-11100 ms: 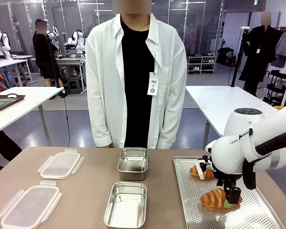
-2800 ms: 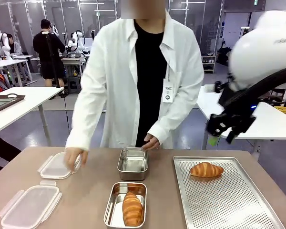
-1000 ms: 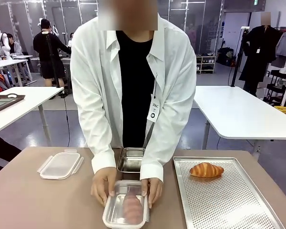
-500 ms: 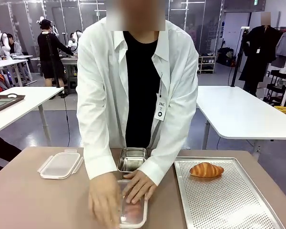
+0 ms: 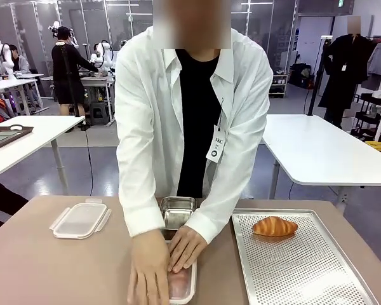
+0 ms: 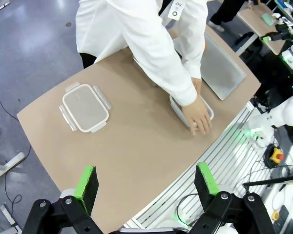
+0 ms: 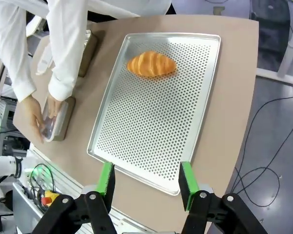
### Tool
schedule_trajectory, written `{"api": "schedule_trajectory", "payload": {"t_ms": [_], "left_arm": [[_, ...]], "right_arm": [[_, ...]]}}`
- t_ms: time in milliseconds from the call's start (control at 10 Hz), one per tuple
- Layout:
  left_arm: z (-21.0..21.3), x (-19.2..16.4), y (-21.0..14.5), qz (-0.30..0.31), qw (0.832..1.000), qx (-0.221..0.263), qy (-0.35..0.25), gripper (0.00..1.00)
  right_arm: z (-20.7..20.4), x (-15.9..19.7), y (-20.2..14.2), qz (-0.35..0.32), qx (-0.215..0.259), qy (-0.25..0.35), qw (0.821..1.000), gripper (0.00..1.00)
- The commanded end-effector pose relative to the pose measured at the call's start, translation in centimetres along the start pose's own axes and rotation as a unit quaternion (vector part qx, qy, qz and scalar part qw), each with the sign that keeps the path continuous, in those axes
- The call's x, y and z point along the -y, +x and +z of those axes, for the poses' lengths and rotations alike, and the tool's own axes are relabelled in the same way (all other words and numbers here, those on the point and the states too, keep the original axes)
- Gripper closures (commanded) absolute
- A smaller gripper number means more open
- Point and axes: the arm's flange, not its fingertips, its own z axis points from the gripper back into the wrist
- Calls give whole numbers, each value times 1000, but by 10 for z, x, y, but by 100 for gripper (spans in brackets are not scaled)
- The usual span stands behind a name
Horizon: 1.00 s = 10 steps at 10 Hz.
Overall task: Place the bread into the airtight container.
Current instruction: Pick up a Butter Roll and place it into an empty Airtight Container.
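The near container [image 5: 192,287] now has its clear lid on. A few seconds earlier it stood open with the bread [image 5: 180,279] lying bare inside. The lid that lay at the near left of the desk [image 5: 63,267] has gone onto it, and the person's hands [image 5: 149,276] have shifted from its sides to press flat on top.

One piece therefore looks stored and is being sealed. A second croissant [image 5: 275,225] waits at the far end of the perforated tray [image 5: 305,273] on the right. The far container [image 5: 178,211] stands open and empty, and its spare lid [image 5: 80,219] lies at the far left.

The right arm has left the front view. The right gripper [image 7: 146,178] and left gripper [image 6: 146,179] hang high above the desk, fingers apart and holding nothing.
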Motion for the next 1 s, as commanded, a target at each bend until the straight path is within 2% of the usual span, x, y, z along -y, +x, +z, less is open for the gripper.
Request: {"api": "schedule_trajectory", "payload": {"t_ms": [0,300,500,700,800,900], "left_arm": [[1,0,0,-9,1000,-1,-4,0],[1,0,0,-9,1000,-1,-4,0],[1,0,0,-9,1000,-1,-4,0],[1,0,0,-9,1000,-1,-4,0],[1,0,0,-9,1000,-1,-4,0],[1,0,0,-9,1000,-1,-4,0]], "right_arm": [[0,0,3,1,-2,0,1000,33],[0,0,0,0,0,0,1000,33],[-26,-43,26,98,-48,-52,993,0],[-57,-82,54,200,-81,-84,973,0],[-77,-96,69,223,-106,-112,963,0],[-103,-109,82,283,-113,-134,943,0]]}}
